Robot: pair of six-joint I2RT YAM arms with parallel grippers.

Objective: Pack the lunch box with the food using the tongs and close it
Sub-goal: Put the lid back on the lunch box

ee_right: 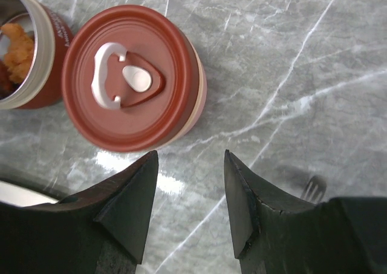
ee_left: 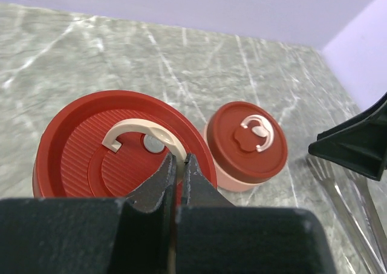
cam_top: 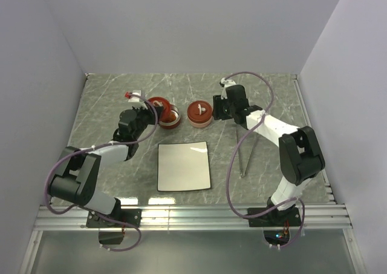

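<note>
The top external camera sits high over the near edge, looking down on the whole worktop (cam_top: 109, 98). The left wrist camera looks low and close past the left gripper (ee_left: 179, 160), across a large red lid (ee_left: 78, 141), toward the back wall (ee_left: 211, 8). The right wrist camera faces almost straight down past the right gripper (ee_right: 190, 165), also close. All three views share the small lidded container (cam_top: 199, 113).

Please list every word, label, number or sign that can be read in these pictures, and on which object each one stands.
Nothing can be read with certainty.
open red container, outer wall under the rim: a line of small pale print, too small and blurred to read.
large red lid and small red lid: raised shapes only, no letters.
white plate: blank.
</note>
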